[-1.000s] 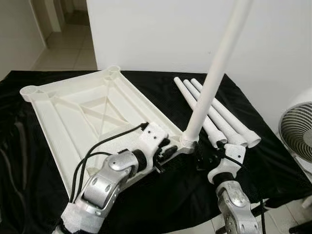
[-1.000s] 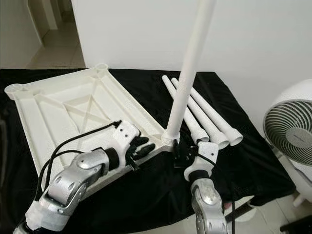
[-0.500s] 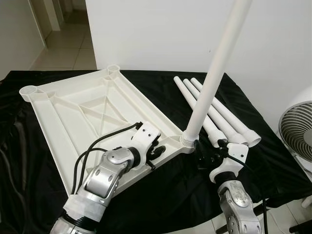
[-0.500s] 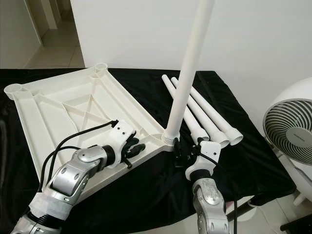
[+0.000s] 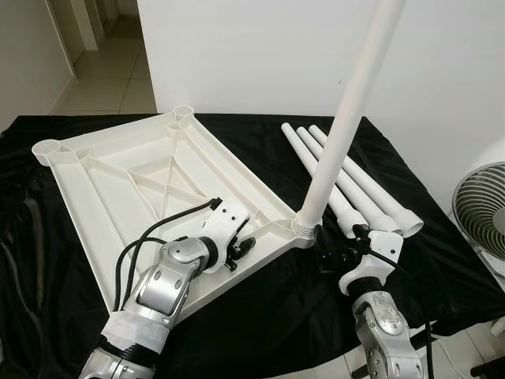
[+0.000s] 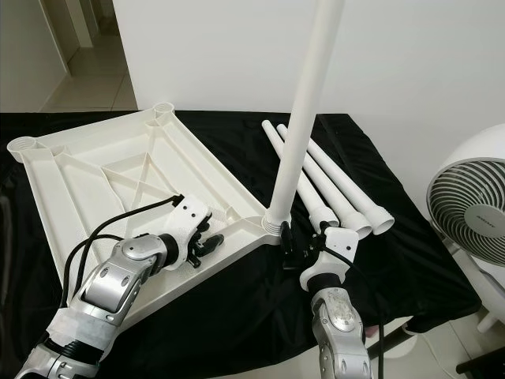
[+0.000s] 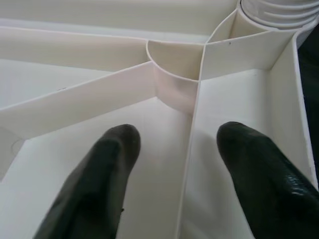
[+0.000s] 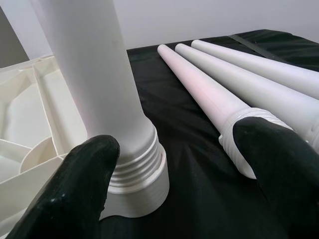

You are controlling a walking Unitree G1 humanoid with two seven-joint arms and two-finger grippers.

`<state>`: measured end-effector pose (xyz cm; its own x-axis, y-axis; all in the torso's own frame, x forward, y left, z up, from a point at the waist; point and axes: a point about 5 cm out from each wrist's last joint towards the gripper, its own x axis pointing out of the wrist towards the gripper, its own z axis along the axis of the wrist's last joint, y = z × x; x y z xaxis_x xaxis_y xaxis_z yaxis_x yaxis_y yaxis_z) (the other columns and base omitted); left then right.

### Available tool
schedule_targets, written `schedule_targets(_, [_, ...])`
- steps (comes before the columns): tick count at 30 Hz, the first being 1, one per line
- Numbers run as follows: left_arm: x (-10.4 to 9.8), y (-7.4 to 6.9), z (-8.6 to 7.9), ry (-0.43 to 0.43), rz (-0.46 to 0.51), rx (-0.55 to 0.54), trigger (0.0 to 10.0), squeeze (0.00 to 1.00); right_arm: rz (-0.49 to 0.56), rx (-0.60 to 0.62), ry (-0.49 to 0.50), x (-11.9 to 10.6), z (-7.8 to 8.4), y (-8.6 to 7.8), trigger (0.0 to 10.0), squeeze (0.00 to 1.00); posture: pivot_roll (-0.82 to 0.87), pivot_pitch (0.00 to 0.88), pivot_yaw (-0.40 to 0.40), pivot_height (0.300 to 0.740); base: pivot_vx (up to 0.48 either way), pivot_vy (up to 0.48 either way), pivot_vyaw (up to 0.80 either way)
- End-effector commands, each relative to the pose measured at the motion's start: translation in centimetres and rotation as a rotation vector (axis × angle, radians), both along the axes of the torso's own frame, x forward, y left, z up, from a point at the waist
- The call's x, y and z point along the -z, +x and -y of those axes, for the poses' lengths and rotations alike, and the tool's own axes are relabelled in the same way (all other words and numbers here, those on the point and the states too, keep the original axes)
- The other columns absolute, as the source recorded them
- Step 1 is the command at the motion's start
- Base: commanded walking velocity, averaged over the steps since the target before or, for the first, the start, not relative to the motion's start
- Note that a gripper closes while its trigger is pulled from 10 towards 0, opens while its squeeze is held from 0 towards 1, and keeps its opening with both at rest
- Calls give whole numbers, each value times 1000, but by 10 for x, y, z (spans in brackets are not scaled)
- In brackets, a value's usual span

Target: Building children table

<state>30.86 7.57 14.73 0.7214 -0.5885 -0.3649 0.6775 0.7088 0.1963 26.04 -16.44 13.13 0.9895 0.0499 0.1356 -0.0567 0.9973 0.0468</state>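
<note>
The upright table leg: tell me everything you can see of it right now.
The upright table leg is a long, smooth white tube, seemingly plastic, slightly tapered, with a ribbed threaded collar at its base. It stands in the near right corner socket of the upside-down tabletop, leaning a little rightward. The right tool sits open beside its base, not gripping it.

Table panel point(image 5: 150, 178) lies underside-up on the cloth point(image 5: 260, 312), left half of the surface. One leg point(image 5: 347, 118) stands upright in the panel's near-right corner socket. Three loose legs point(image 5: 355, 181) lie side by side on the cloth, right of the panel, behind the standing leg's base. Left end effector point(image 5: 237, 251) sits over the panel's near-right area, fingers straddling a rib. Right end effector point(image 5: 331, 254) just right of the socket, fingers apart. Fan point(image 5: 481, 209) far right, off the surface.
</note>
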Motion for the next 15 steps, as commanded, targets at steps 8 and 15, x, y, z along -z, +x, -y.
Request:
schedule_targets(8, [8,9,-14,110,52,-249,10000,0,-1,-17,-6,-1,-2,4,10000,0,-30,22,-13,740,0,0,0])
schedule_targets(15, [19,11,-25,161,-8,-309,9137,0,3,-16,-7,-1,-2,4,10000,0,-34,16,-7,740,0,0,0])
